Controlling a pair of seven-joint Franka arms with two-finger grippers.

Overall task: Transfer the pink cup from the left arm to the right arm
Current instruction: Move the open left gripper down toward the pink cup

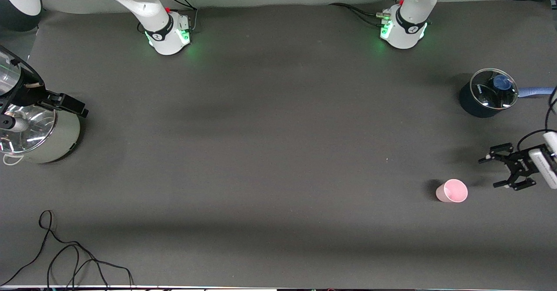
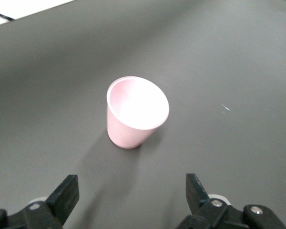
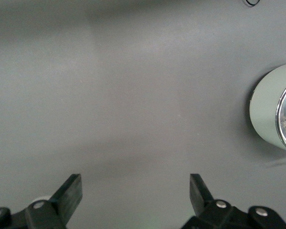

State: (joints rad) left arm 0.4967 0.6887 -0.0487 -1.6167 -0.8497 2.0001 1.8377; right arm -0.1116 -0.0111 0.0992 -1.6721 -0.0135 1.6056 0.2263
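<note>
Front view: pink cup (image 1: 452, 191), small, pale, tapered, no handle, upright on the dark desk (image 1: 270, 152) near the left arm's end, beside the left gripper (image 1: 494, 172), fingers apart; right gripper (image 1: 78, 106), fingers apart, over a cream-white pot (image 1: 41, 136).

Two glossy white arms rise from rounded white bases: the right arm's base (image 1: 167, 32) at upper left of the frame, the left arm's base (image 1: 404, 30) at upper right. Each base has a black band with a small white mark, a green glowing light, a red spot and black cables running from it. The left gripper (image 1: 500, 171) is matte black with angular fingers (image 2: 66, 193) on a white wrist block; silver screws show. The right gripper (image 1: 65, 104) is black too.
</note>
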